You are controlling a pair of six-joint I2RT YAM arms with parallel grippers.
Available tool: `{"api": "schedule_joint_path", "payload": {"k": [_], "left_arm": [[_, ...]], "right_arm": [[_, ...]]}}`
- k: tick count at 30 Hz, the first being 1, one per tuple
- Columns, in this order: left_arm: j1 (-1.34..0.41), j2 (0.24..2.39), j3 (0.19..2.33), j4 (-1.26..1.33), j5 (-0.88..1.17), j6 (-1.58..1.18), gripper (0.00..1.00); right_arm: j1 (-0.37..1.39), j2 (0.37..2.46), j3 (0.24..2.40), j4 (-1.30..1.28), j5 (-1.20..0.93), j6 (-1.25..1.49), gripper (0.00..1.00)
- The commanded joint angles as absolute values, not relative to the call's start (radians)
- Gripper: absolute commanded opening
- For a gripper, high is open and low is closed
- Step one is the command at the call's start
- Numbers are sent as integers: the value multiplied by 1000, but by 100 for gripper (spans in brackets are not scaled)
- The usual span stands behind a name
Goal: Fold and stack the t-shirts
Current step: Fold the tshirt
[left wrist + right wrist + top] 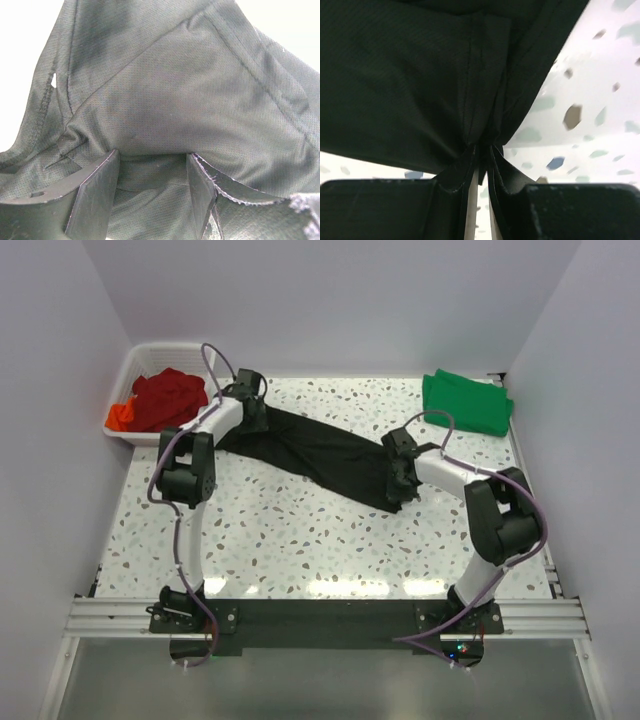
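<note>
The black shirt (320, 455) spans mid-frame. The right gripper (481, 165) pinches its lower-right end. The left gripper (152, 175) stands spread, with cloth between its fingers.

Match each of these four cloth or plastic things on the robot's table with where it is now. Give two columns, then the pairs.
Things:
1. black fabric t-shirt
2. green fabric t-shirt
3. dark red fabric t-shirt
4. white slatted plastic basket

Places:
A. far left corner of the table
B. stretched between the two arms, mid-table
C. folded at the far right corner
D. inside the basket, beside orange cloth

Pairs: 1-B, 2-C, 3-D, 4-A
</note>
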State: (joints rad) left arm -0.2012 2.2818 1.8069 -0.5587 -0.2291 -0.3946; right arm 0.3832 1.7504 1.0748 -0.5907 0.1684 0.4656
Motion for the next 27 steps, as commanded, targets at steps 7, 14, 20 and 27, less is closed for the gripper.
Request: {"api": "schedule_joint_path", "payload": {"k": [7,14,20,27], "left_arm": [[-187,2266,1790,-534,-268,-299,60],[-187,1963,1577,-399,-307,-341,62],[-187,1931,1645,-484,-267,-417,64],[-196,2068,1822,-646,-192,-581,65]], "right_arm": [[457,1563,959,-724,135,552,15],[472,1418,1040,-799,218,545,25],[474,1451,1164,-764,259,431,51],[469,1686,1363,-670,271,238,68]]}}
